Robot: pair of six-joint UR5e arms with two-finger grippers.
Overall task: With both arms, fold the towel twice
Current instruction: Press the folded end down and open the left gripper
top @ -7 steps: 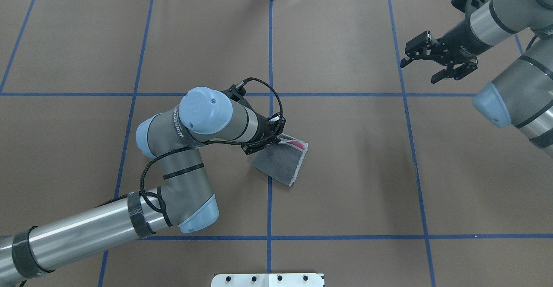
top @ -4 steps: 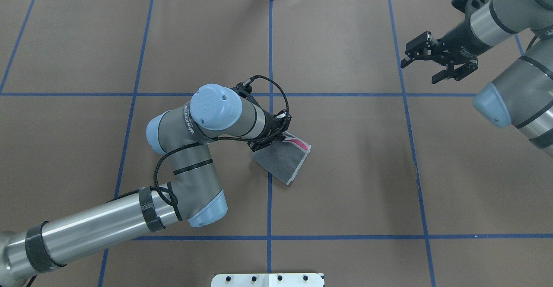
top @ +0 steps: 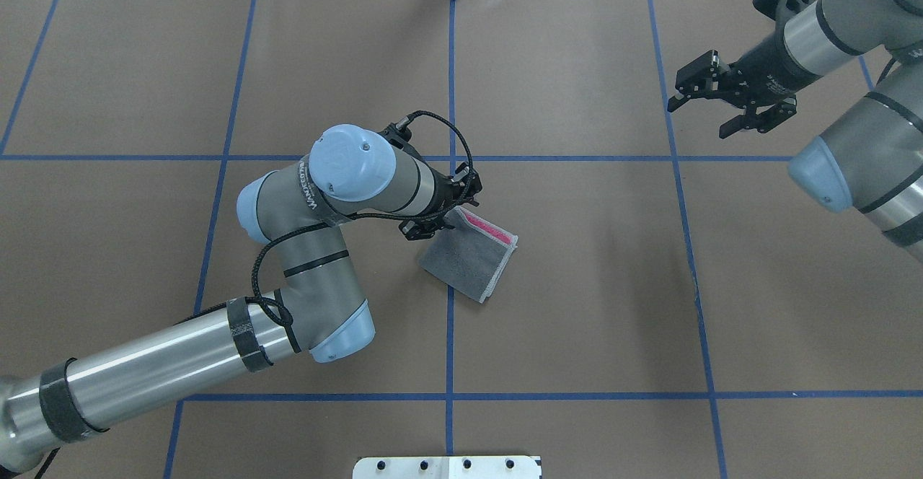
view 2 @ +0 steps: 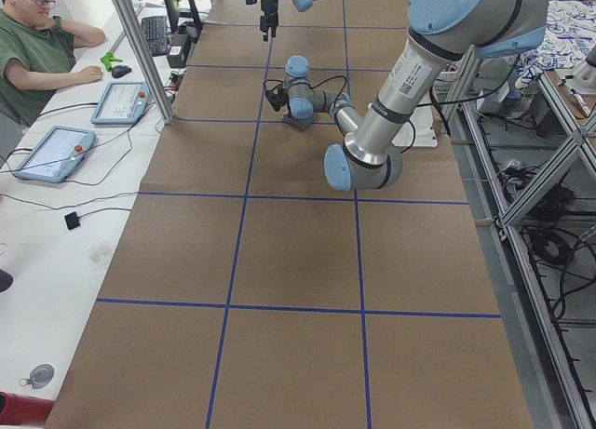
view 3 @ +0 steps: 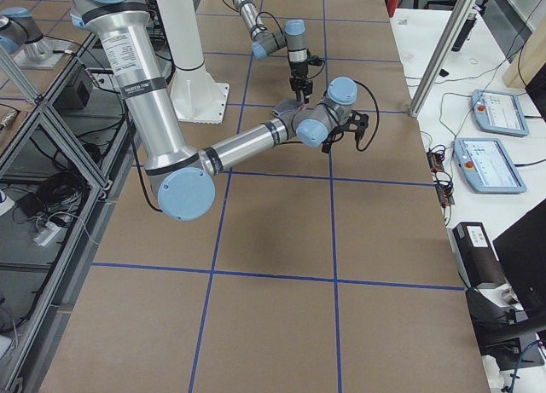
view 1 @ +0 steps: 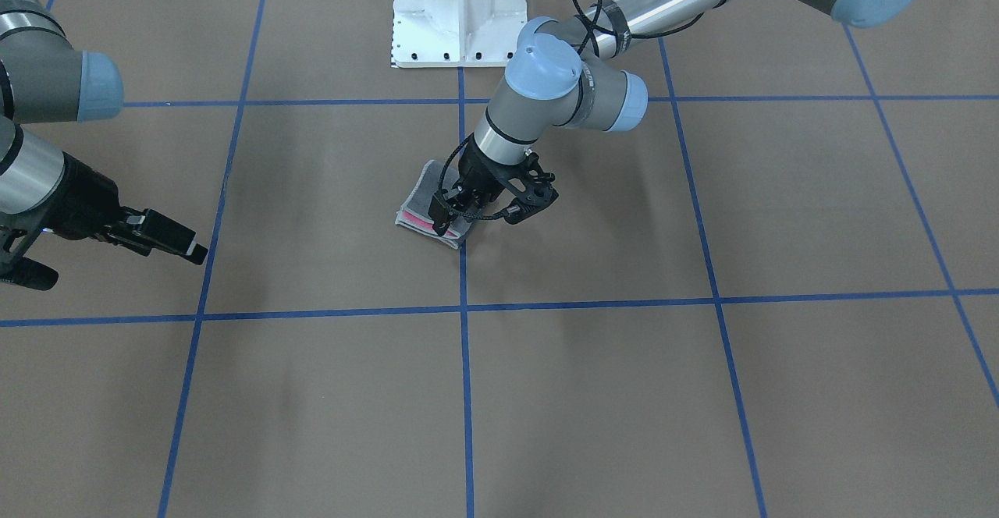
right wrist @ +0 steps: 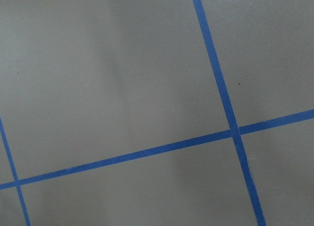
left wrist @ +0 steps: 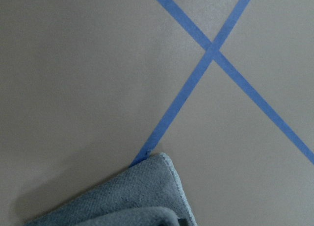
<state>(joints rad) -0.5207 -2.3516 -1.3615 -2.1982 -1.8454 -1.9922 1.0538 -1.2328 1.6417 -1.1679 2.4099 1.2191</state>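
Folded towel [top: 469, 259] lies on the tabletop [top: 577, 320]; left arm [top: 346, 183], jaws released, hovers at its 10 o'clock corner; right arm [top: 815, 32], jaws spread, hangs toward 2 o'clock.

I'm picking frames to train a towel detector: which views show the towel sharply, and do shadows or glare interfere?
Overhead view: the towel is sharp and evenly lit, without glare; faint shadows on the paper. Front-facing view: sharp, though the left hand overlaps it. Left wrist view: only one slightly soft corner shows, a dim shadow beside it. Right wrist view: no towel, just tape lines.
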